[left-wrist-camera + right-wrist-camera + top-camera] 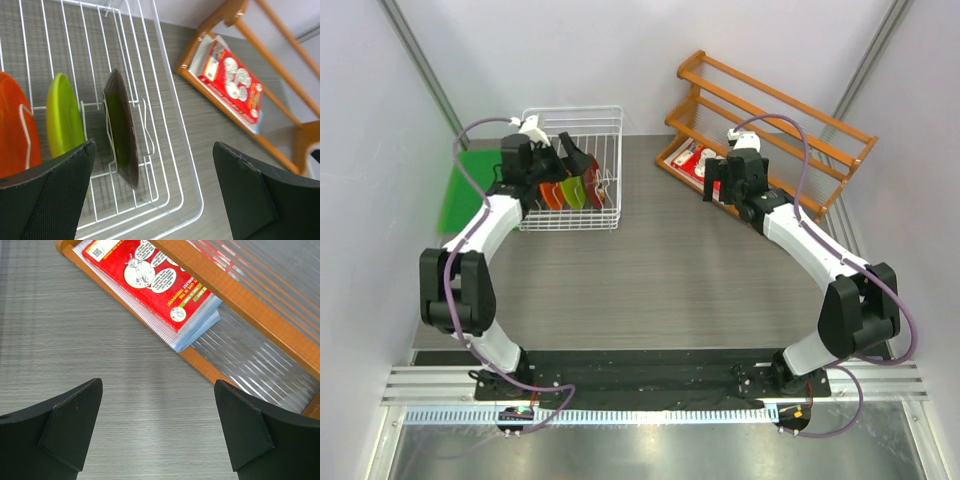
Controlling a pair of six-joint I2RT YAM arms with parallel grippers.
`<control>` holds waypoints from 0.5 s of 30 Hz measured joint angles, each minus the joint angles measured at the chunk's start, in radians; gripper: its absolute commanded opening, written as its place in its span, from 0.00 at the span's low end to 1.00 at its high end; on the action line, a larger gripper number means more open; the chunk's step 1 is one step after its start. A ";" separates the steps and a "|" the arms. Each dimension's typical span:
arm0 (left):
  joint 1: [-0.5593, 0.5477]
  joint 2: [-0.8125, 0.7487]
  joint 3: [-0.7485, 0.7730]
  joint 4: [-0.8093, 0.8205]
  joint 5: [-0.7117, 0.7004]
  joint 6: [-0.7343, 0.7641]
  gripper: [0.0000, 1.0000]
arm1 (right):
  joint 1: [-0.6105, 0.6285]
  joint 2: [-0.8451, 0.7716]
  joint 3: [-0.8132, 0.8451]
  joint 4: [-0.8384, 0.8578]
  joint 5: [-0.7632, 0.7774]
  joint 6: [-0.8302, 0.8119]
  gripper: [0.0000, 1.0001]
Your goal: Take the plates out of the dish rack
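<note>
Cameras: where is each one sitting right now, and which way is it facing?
Top external: above and behind the bases, looking down at the table; both whole arms show.
Left wrist: on the left gripper over the dish rack, looking down at three upright plates; both open fingers show.
Right wrist: on the right gripper, looking down at the packet in the wooden rack; both open fingers show.
Shared: both wrist views catch that packet.

— Where is the dish rack (570, 220) sitting?
— I am seeing it, white wire, resting on the table (670, 270), far left.
— And what is it holding?
— Three are standing on edge between its prongs, side by side: orange plate (12, 130), lime green plate (62, 120), dark red plate (122, 130).
</note>
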 measured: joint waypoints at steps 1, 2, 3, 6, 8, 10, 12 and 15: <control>-0.023 0.023 0.014 -0.008 -0.041 0.020 1.00 | 0.000 0.005 0.001 0.000 0.003 -0.005 1.00; -0.048 0.040 0.025 -0.014 -0.075 0.040 0.99 | 0.000 0.009 0.002 0.000 0.006 -0.008 1.00; -0.072 0.054 0.036 -0.023 -0.116 0.056 1.00 | 0.000 0.012 0.003 0.000 0.008 -0.011 1.00; -0.136 0.081 0.063 -0.039 -0.220 0.099 1.00 | 0.000 0.015 0.004 0.000 0.016 -0.019 1.00; -0.167 0.090 0.074 -0.045 -0.280 0.121 0.99 | 0.000 0.015 0.004 0.001 0.019 -0.021 0.99; -0.187 0.100 0.088 -0.053 -0.344 0.145 1.00 | 0.000 0.015 0.004 0.000 0.024 -0.024 1.00; -0.195 0.115 0.106 -0.061 -0.407 0.163 0.97 | 0.000 0.015 0.004 0.001 0.029 -0.027 1.00; -0.201 0.138 0.126 -0.071 -0.491 0.182 0.90 | 0.000 0.015 0.004 0.000 0.035 -0.032 1.00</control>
